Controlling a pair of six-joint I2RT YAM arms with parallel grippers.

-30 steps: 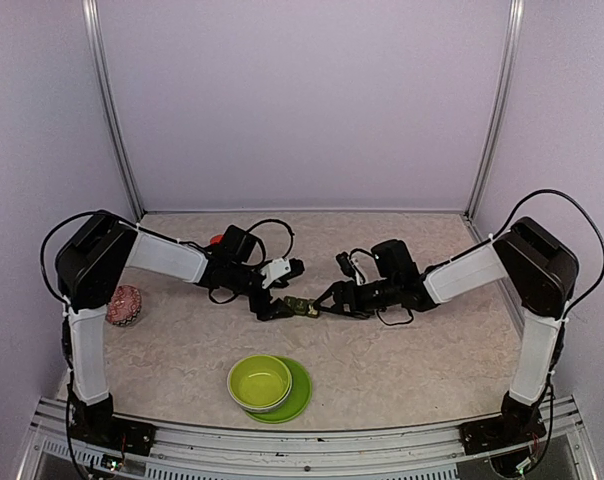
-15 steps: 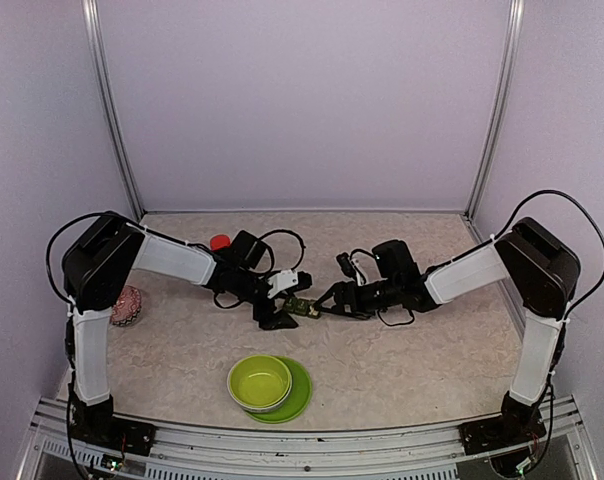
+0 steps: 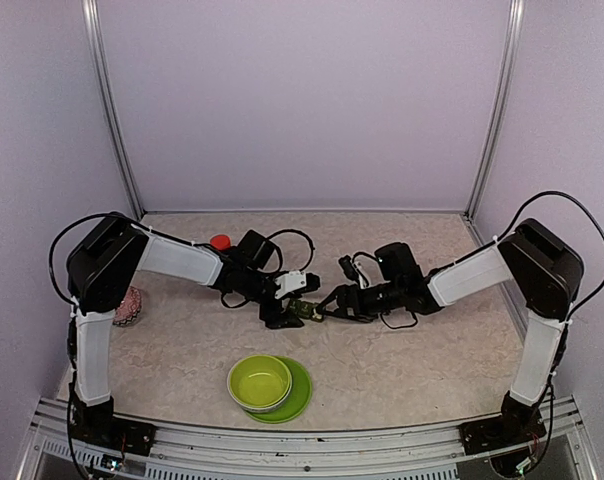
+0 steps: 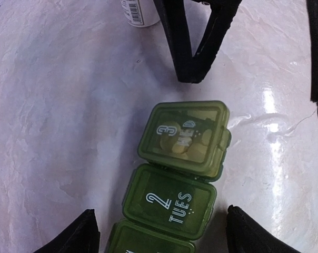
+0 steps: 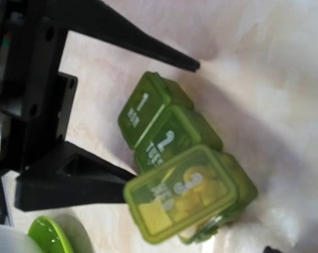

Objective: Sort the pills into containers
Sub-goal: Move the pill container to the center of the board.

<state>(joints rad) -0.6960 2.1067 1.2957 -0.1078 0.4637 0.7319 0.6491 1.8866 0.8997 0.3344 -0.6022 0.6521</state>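
Observation:
The dark green strip box [image 3: 304, 311] of three joined compartments lies on the table between my two grippers. In the left wrist view the box [image 4: 175, 200] shows lids marked 3 WED and 2 TUES, with yellow pills [image 4: 186, 149] under the lid marked 3. My left gripper [image 4: 164, 234] is open, its fingertips [image 4: 82, 234] on either side of the box's near end. My right gripper [image 3: 328, 304] is open at the box's other end, its fingers [image 4: 193, 50] just beyond compartment 3. In the right wrist view the lid of compartment 3 [image 5: 180, 192] looks slightly lifted.
A lime-green bowl [image 3: 260, 381] on its plate [image 3: 300, 396] stands near the front edge. The orange-red bottle [image 3: 220, 241] stands behind my left arm. A pink patterned object [image 3: 128, 305] lies at the left. A white labelled item [image 4: 140, 11] lies past the box.
My left gripper has moved right and now has its fingers on either side of the strip box. The right gripper has shifted only slightly.

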